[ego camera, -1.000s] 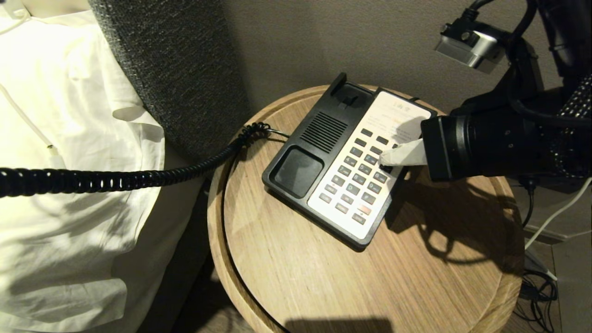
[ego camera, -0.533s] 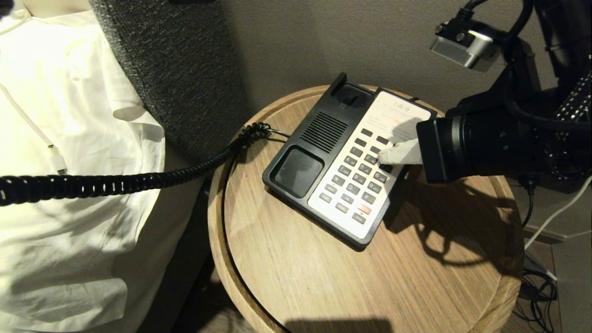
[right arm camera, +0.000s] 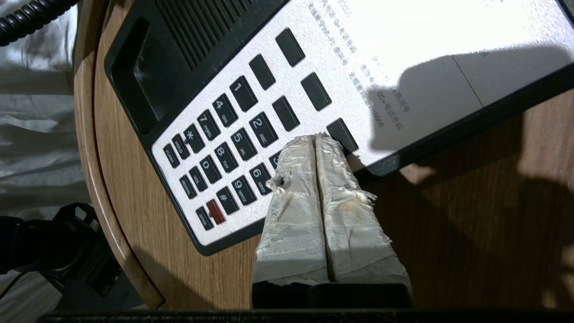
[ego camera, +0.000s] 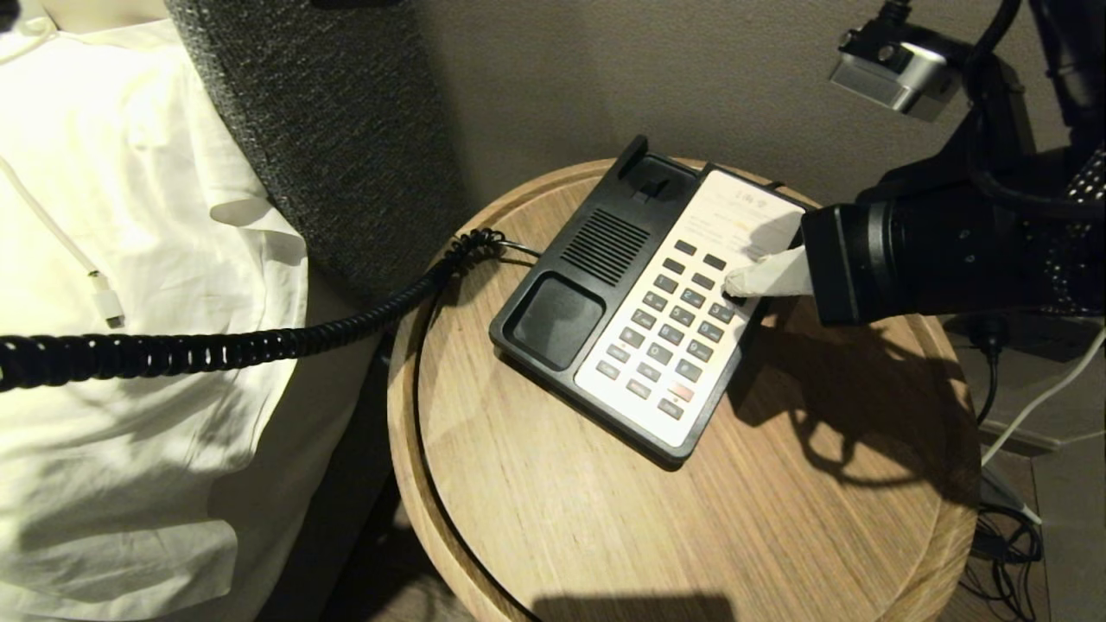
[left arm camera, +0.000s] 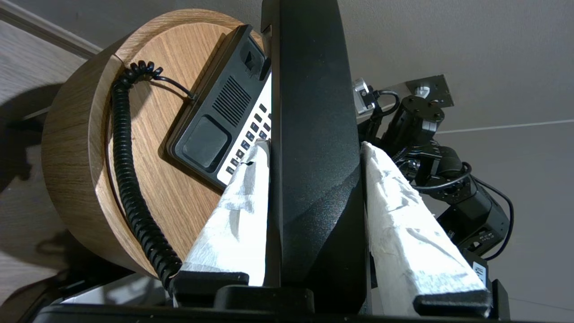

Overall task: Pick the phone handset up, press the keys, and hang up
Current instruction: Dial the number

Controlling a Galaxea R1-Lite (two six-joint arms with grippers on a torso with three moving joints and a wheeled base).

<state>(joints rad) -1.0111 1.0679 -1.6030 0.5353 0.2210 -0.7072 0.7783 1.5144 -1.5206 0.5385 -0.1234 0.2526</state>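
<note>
Now the right gripper point(right arm camera: 315, 140), jaws pressed together, is sitting on the keypad's right column of the phone base point(ego camera: 562, 324), having shifted from the lower keys a second ago up toward the "3" row. So key pressing looks underway, with another key being hit. The left gripper point(left arm camera: 314, 150) is holding the phone handset point(left arm camera: 314, 134) clamped between its jaws, off the round wooden surface point(ego camera: 605, 518), coiled cord point(ego camera: 216, 341) stretching leftward. Hang-up not yet done.
</note>
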